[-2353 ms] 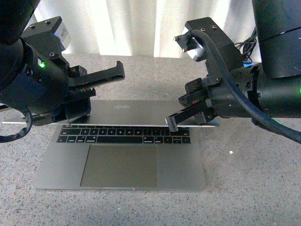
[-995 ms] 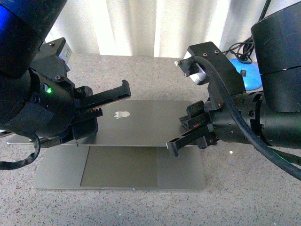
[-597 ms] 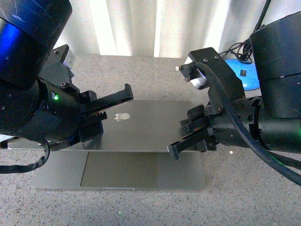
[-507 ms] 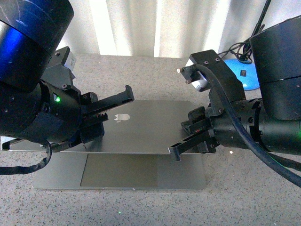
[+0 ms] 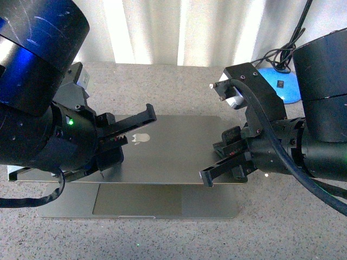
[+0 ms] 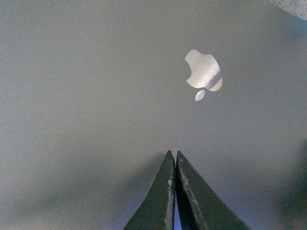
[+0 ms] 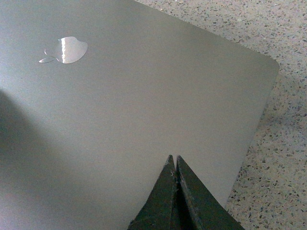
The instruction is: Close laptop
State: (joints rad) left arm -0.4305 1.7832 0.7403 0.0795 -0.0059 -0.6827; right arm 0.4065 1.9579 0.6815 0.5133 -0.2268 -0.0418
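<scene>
The space-grey laptop (image 5: 173, 151) lies in the middle of the table with its lid folded low over the base. Only the front strip of the base and trackpad (image 5: 138, 200) shows, and the keyboard and screen are hidden. The silvery apple logo (image 5: 141, 137) faces up. My left gripper (image 5: 148, 113) is shut, over the lid's left part near the logo. In the left wrist view the left gripper (image 6: 173, 154) points at the lid (image 6: 96, 96). My right gripper (image 5: 206, 178) is shut at the lid's front right edge. In the right wrist view the right gripper (image 7: 173, 158) rests on the lid (image 7: 144, 96).
The laptop sits on a speckled grey table (image 5: 293, 227). A blue object (image 5: 279, 86) with black cables (image 5: 282, 51) lies at the back right. A white curtain (image 5: 179, 32) hangs behind the table. Both arms' bulky bodies flank the laptop.
The lid has come down from half-open, with the keyboard showing, to low over the base. Both shut grippers have moved down and forward with it.
</scene>
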